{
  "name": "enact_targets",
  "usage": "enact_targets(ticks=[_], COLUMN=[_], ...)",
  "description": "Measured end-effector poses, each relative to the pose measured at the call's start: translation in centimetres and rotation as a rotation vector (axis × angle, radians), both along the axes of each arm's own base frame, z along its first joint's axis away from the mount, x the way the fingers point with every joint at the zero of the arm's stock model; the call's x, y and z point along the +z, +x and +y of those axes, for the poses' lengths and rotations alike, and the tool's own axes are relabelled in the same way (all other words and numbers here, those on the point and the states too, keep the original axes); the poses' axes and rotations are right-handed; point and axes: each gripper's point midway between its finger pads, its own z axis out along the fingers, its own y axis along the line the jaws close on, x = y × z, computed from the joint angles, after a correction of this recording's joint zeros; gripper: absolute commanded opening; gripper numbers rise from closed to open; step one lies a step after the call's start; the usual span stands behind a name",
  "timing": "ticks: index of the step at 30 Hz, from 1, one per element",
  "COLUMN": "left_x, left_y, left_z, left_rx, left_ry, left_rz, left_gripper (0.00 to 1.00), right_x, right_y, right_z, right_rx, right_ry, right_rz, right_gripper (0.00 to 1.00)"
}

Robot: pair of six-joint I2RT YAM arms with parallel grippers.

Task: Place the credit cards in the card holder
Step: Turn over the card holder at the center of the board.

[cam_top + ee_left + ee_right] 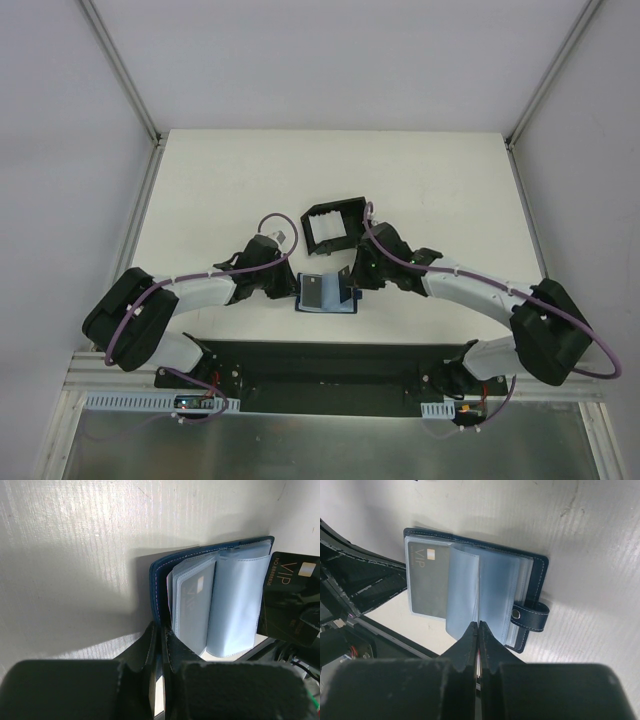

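The navy card holder [330,296] lies open on the table between both grippers, its pale blue sleeves fanned out. My left gripper [161,626] is shut on the edge of its navy cover [159,580]. A greyish credit card [192,605] sits in one sleeve, and a dark card marked VIP [426,577] is in my right gripper. My right gripper [479,625] is shut on that dark card, held upright over the sleeves. A thin white sliver, like a credit card's edge, shows between its fingers. The snap tab [532,616] hangs free at the holder's side.
A black square tray [312,228] stands just beyond the holder, close to the right gripper [352,283]. The left gripper [292,288] is at the holder's left side. The table's near edge and a dark base plate [330,360] run just in front of the holder.
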Motion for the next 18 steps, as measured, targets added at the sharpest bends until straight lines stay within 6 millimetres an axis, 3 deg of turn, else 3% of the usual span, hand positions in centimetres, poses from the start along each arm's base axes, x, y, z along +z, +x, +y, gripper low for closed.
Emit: enact_targets(ticks=[11, 18], left_x=[0.0, 0.0], left_y=[0.0, 0.0], left_z=[0.0, 0.0], left_rx=[0.000, 0.000], left_ry=[0.000, 0.000], left_rz=[0.000, 0.000], left_gripper=[0.00, 0.00], right_x=[1.8, 0.7], right_y=[0.4, 0.2], right_z=[3.7, 2.7], right_rx=[0.058, 0.045], right_ry=[0.075, 0.008], right_rz=[-0.017, -0.004], right_gripper=[0.00, 0.00])
